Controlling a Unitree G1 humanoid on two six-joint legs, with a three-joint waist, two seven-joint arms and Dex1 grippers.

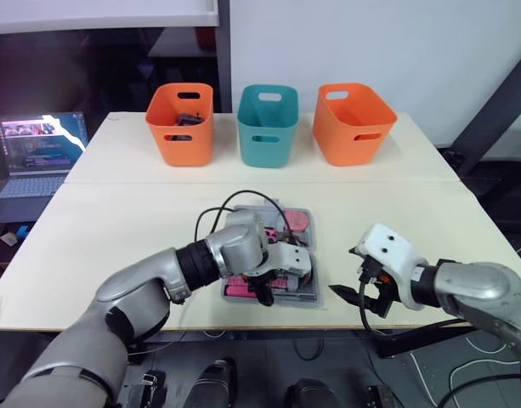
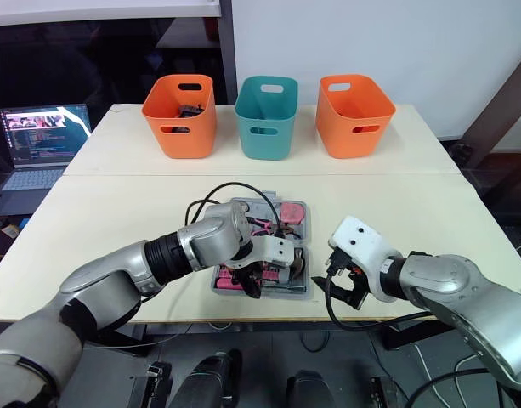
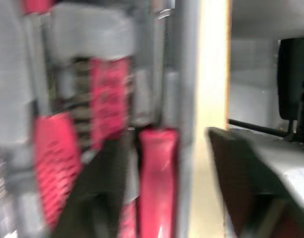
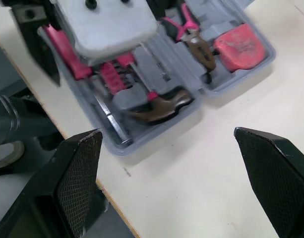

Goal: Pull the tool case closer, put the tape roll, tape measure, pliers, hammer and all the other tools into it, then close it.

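Hovering beside the tool case, right gripper gapes wide; left gripper, parted, hangs inside it.

Lit brightly and evenly from overhead, leaving the worktop around the tool case pale. Threw only faint, soft-edged shadows close against the tool case. Fell to deep gloom well behind and to the left of the tool case, broken by a glowing laptop screen. Smeared the tool case into streaks of blur in the left wrist view.
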